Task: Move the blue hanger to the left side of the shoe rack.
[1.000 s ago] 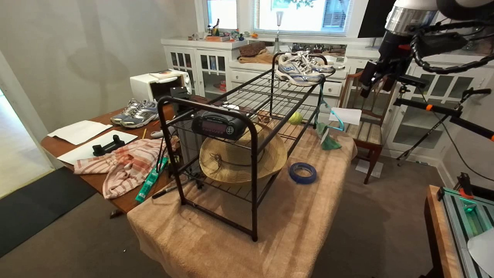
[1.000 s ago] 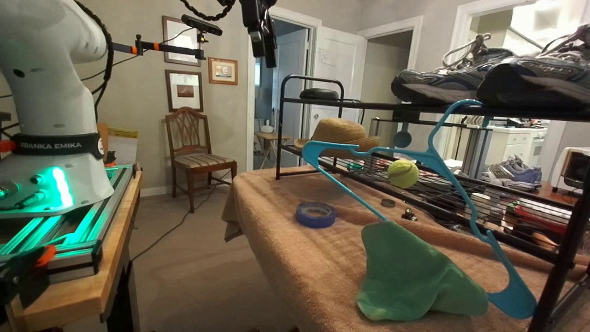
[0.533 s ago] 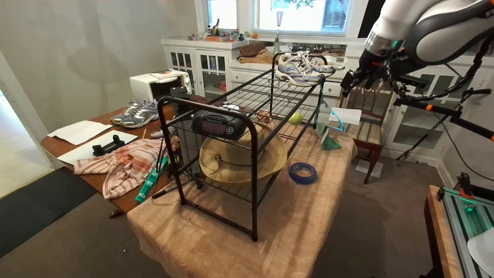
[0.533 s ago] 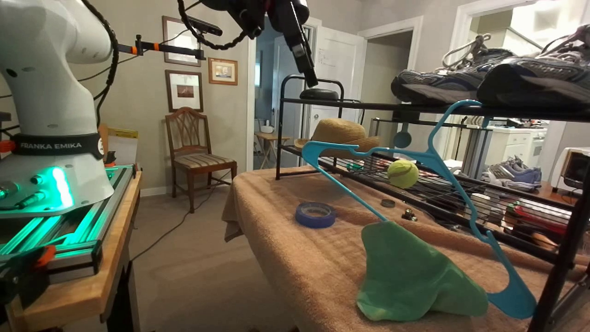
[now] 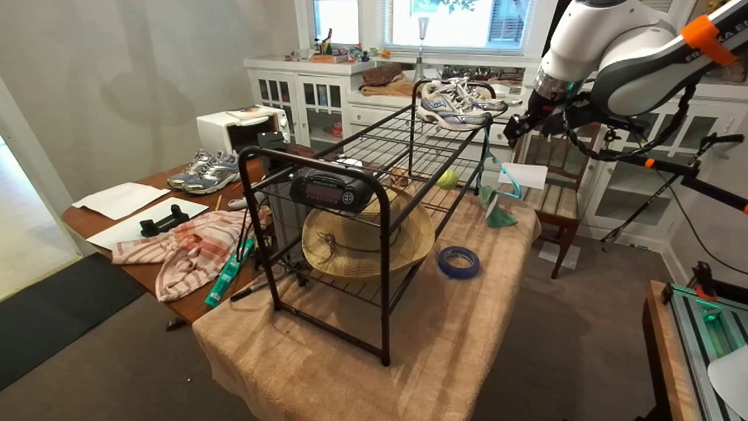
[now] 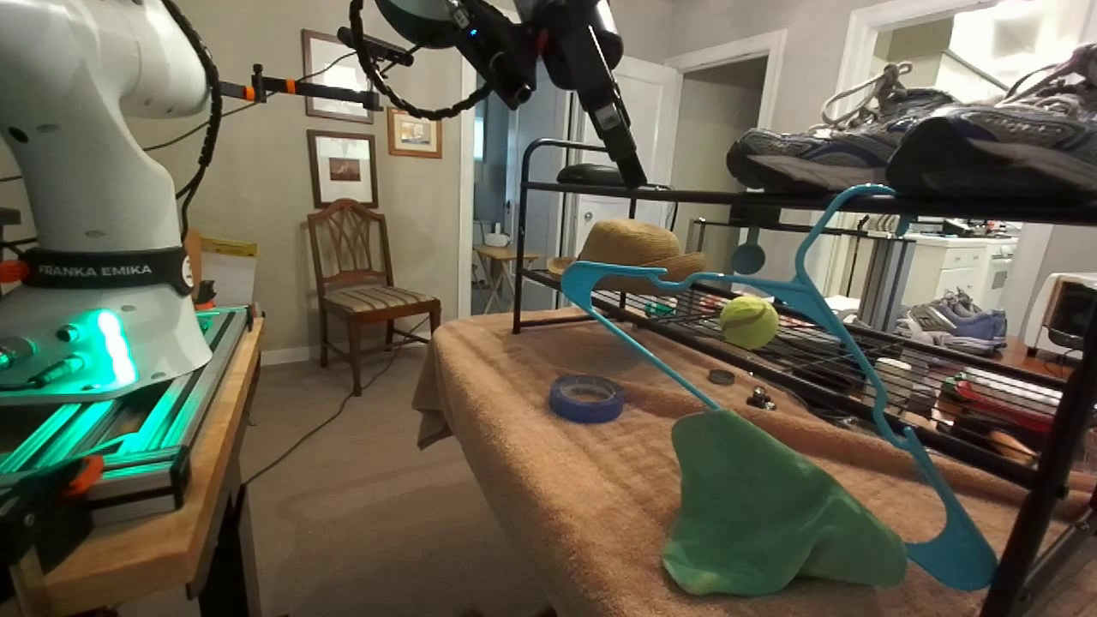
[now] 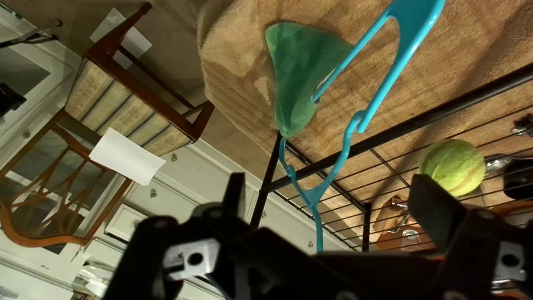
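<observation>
The blue hanger (image 6: 806,296) hangs by its hook from the top rail of the black wire shoe rack (image 6: 520,248), near the shoes. It also shows in the other exterior picture (image 5: 514,182), partly hidden, and in the wrist view (image 7: 316,196), where my gripper hides its hook. A green cloth (image 6: 771,514) is on its lower bar. The rack (image 5: 385,280) stands on a towel-covered table. My gripper (image 7: 328,178) is open and empty, its fingers on either side of the hanger's neck in the picture, apart from it. In an exterior view the gripper (image 5: 511,131) is off the rack's side.
Shoes (image 5: 456,105) sit on the rack's top shelf at the hanger's end, a clock radio (image 5: 330,190) at the opposite end. A straw hat (image 5: 368,234) and a tennis ball (image 6: 749,323) are on the lower shelf. A blue tape roll (image 6: 586,399) lies on the towel. A chair (image 5: 555,204) stands behind.
The arm has come in from the upper right and moved down and toward the rack, bringing my gripper closer to the shoes' end. The hanger, cloth and rack have not moved.
</observation>
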`<state>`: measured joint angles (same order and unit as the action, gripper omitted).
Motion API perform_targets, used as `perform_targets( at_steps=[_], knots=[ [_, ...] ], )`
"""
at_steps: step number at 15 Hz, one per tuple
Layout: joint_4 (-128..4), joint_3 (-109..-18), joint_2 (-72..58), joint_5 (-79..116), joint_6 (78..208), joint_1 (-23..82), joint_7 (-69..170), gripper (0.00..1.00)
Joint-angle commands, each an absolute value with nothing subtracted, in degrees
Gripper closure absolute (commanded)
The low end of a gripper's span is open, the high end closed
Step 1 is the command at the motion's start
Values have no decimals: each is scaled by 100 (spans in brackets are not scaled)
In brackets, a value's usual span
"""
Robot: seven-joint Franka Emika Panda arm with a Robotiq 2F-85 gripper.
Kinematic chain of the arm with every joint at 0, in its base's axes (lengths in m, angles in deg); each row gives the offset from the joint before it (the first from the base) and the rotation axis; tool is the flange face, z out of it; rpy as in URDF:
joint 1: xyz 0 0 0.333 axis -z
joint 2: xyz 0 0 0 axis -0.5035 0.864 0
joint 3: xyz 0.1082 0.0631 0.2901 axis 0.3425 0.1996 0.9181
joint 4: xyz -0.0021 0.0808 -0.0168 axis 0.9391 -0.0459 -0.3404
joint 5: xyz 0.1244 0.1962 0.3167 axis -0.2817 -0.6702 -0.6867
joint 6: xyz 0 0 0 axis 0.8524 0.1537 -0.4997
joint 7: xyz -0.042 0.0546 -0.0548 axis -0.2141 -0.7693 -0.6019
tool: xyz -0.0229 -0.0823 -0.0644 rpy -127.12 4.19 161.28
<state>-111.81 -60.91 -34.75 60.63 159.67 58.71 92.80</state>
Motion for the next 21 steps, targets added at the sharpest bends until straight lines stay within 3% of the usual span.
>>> perform_targets(
  at_steps=[1, 4, 21],
  knots=[
    [-11170, -6426, -3489, 6123, 15917, 5521, 9309, 0],
    [-11175, -6426, -3514, 6120, 15916, 5483, 9307, 0],
    [-9221, -6972, -1042, 10356, 17607, 5888, 12618, 0]
  ],
)
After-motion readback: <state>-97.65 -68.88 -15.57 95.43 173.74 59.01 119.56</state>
